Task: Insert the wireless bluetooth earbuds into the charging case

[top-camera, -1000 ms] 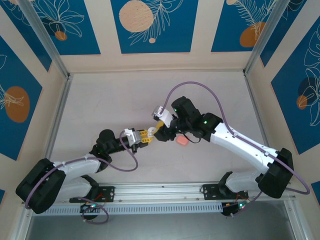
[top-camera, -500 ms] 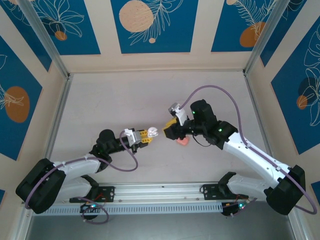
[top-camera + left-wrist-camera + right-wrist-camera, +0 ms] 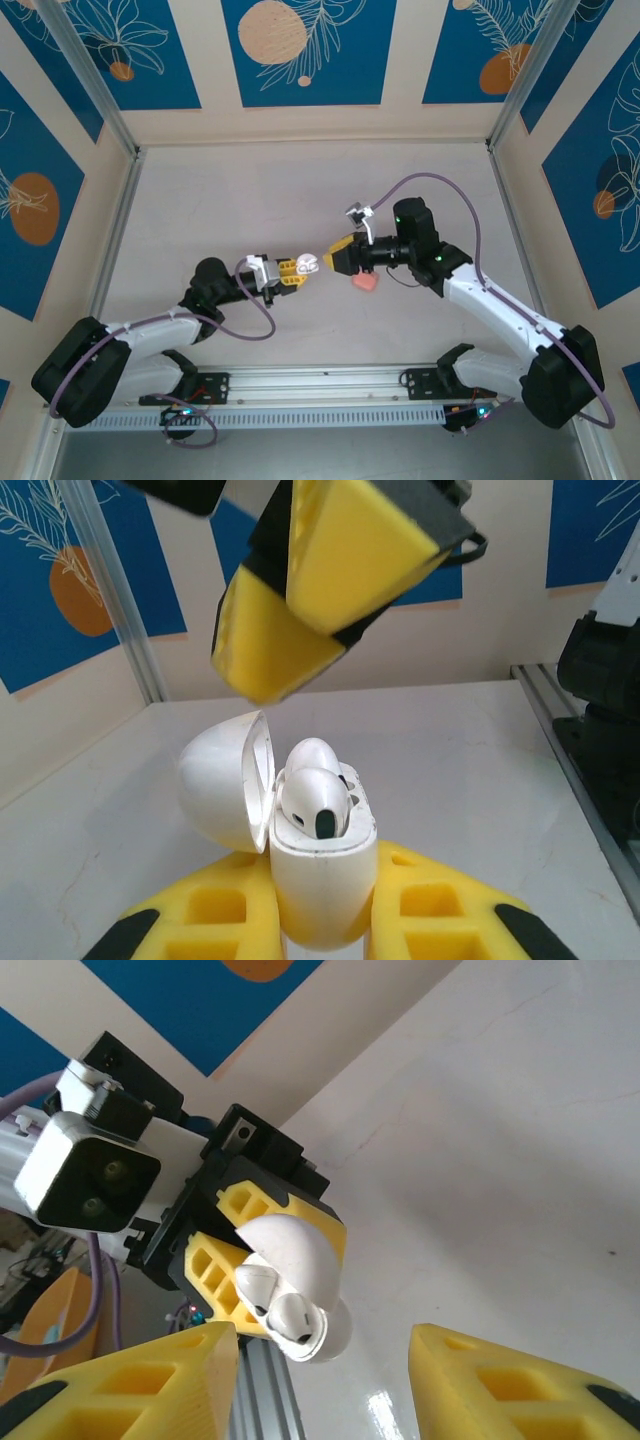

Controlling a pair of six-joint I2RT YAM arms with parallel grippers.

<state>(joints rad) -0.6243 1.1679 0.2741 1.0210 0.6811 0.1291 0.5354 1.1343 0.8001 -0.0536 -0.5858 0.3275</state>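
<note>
My left gripper (image 3: pixel 298 268) is shut on a white charging case (image 3: pixel 322 880), which it holds upright between its yellow fingers (image 3: pixel 200 920). The lid (image 3: pixel 222 788) is swung open to the left. Two white earbuds (image 3: pixel 313 792) sit in the case's sockets, also seen in the right wrist view as earbuds (image 3: pixel 290 1315) in the case (image 3: pixel 318 1332). My right gripper (image 3: pixel 337 259) hovers just right of the case, apart from it. It is open (image 3: pixel 322 1385) with nothing between its fingers; its yellow fingers (image 3: pixel 275 645) hang above the case in the left wrist view.
A small salmon-pink piece (image 3: pixel 367 283) lies on the table under the right arm's wrist. The pale table (image 3: pixel 230 200) is bounded by metal rails and patterned walls. An aluminium rail (image 3: pixel 320 385) runs along the near edge by the arm bases.
My right gripper has pulled back to the right from the case and its wrist has turned. The left gripper and the case have stayed in place.
</note>
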